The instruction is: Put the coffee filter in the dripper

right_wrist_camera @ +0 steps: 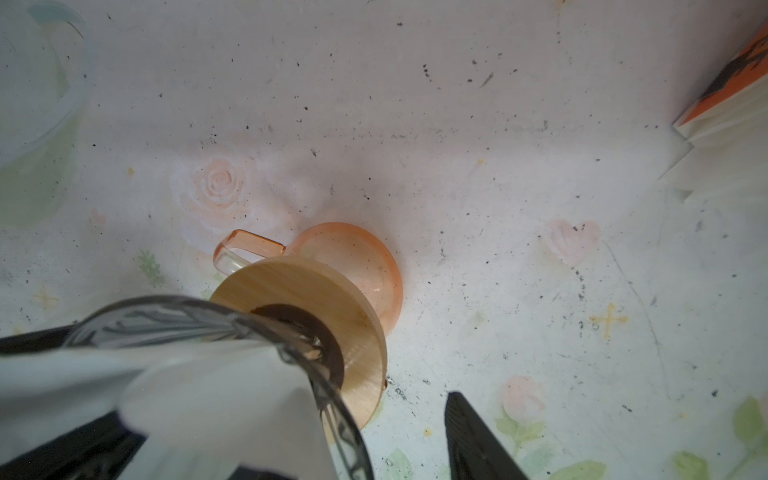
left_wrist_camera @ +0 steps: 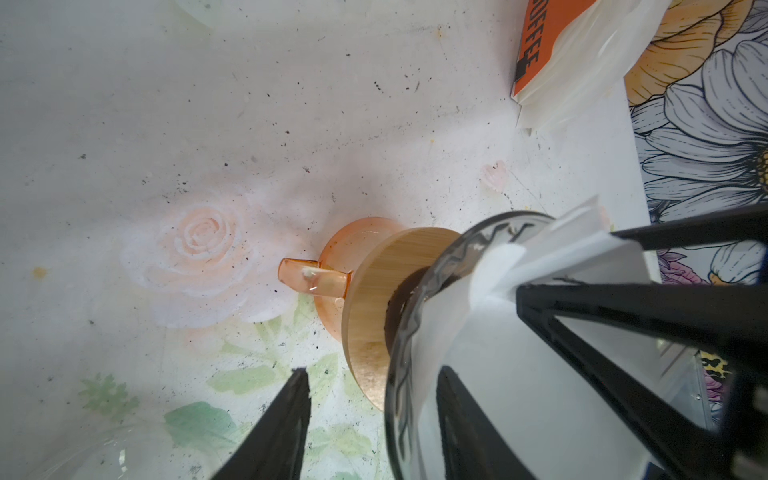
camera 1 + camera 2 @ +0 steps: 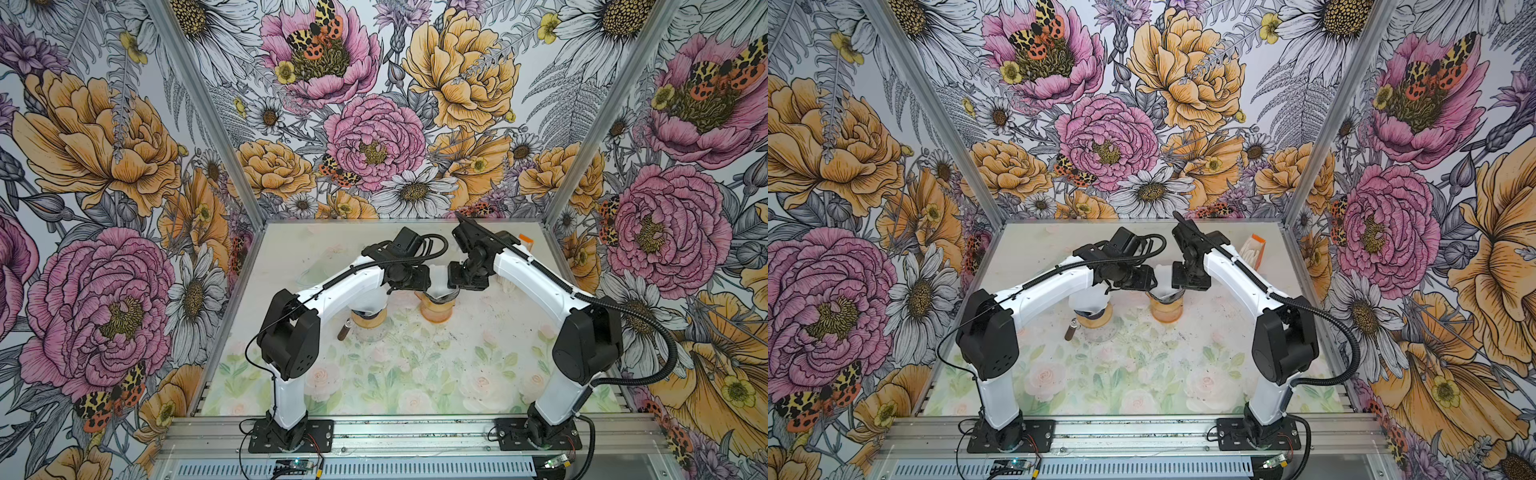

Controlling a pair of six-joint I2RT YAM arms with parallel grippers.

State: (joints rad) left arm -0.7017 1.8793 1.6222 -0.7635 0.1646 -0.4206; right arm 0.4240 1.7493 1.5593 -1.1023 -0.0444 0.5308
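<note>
A clear glass dripper (image 2: 399, 332) with a wooden collar (image 2: 374, 291) stands on an orange cup (image 1: 353, 257) mid-table, seen in both top views (image 3: 436, 299). The white coffee filter (image 2: 519, 332) sits inside the dripper's cone, its upper edge standing above the rim (image 3: 439, 277). My left gripper (image 2: 374, 372) is open across the rim. One finger is outside, clear of the glass; the other shows dark in front of the paper. From the opposite side my right gripper (image 1: 282, 415) is open across the rim too. Its outer finger (image 1: 478, 436) stays apart from the glass and its inner one is under the filter.
An orange filter box (image 3: 1254, 249) with white filters stands at the back right. A second cup with a wooden collar and a brown handle (image 3: 345, 332) sits under the left arm. A clear glass vessel (image 1: 33, 104) lies left of the dripper. Coffee grounds speckle the floral table.
</note>
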